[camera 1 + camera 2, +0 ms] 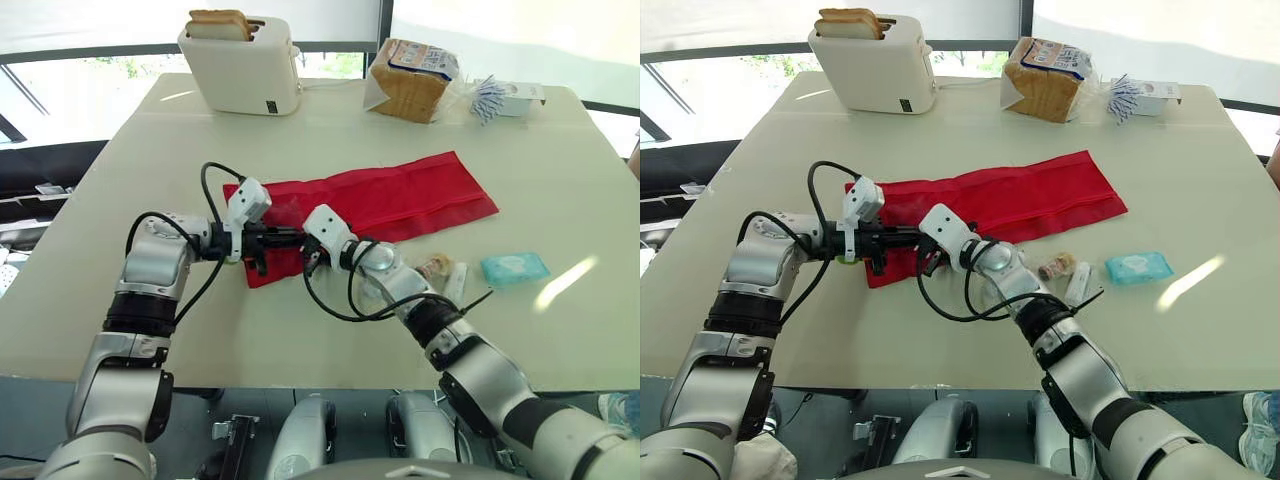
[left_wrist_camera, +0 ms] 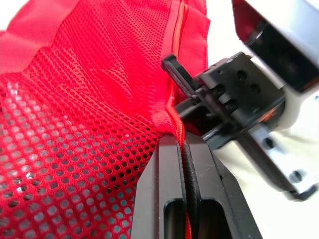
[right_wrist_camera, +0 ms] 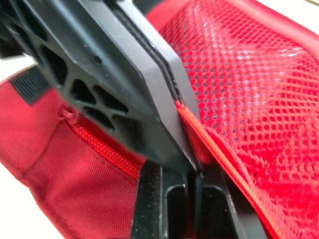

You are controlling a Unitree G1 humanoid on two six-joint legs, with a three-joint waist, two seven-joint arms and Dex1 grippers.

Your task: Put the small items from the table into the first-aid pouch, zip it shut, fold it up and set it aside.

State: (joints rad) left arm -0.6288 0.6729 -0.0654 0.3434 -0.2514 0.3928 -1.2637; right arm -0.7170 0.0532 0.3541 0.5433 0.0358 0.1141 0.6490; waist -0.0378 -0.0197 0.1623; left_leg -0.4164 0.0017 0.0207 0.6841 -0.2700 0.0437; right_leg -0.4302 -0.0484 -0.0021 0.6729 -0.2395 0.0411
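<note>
At the middle of the pale table [image 1: 560, 180], a long red mesh first-aid pouch [image 1: 400, 200] lying flat, left gripper [image 2: 180, 143] pinched tight on its zip seam at the near-left end, right gripper [image 1: 310, 256] close against it, grip impossible to tell, flat teal wipes pack [image 1: 514, 267] nearer the right edge

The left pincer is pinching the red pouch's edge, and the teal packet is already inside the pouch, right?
Not quite. The teal packet lies on the table, outside the red pouch, as the left eye view shows. The left pincer does pinch the pouch's edge.
</note>
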